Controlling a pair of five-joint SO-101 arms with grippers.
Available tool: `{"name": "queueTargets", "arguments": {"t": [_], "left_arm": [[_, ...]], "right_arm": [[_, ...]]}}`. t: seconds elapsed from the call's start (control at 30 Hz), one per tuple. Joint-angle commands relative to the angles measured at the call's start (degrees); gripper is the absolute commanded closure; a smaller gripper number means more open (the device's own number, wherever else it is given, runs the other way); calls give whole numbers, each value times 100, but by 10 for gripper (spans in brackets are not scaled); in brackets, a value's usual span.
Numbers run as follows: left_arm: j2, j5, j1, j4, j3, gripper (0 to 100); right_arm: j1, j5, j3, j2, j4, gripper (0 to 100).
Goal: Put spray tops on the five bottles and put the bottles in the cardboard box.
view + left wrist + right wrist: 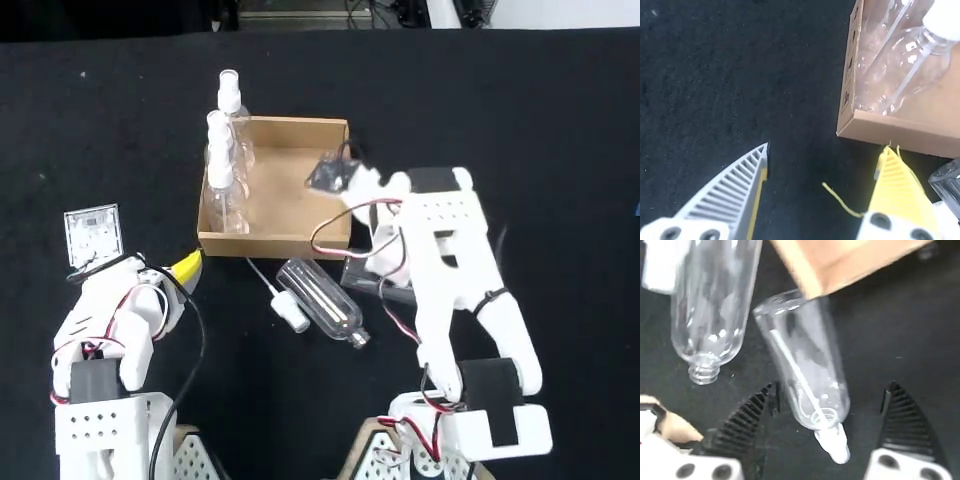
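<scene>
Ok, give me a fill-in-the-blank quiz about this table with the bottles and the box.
1. The capped bottles stand inside the cardboard ___.
2. One bottle lying flat on the table has no spray ___ on its neck.
3. The left gripper is ___ and holds nothing.
4. The table's surface is ___.
Missing words: box, top, open, black.

I read the left arm [110,330] folded at the lower left of the high frame; the left gripper [825,150] has its jaws wide apart. The right arm [450,250] stretches up the right centre; the right gripper [832,387] likewise has its jaws apart.
</scene>
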Motion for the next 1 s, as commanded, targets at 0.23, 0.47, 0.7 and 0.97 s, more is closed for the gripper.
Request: {"name": "queueTargets", "arguments": {"t": [0.23, 0.47, 0.7, 0.97], "left_arm": [[-70, 18, -57, -123, -40, 679], [-70, 9, -66, -123, -31, 679], [-70, 9, -66, -114, -31, 679], [-70, 9, -66, -123, -31, 679]], "right_arm": [[-53, 264, 1068, 13, -1257, 692], [149, 255, 1727, 13, -2127, 707], [624, 62, 1877, -48, -2136, 856], [2136, -2567, 813, -576, -2136, 855]]}}
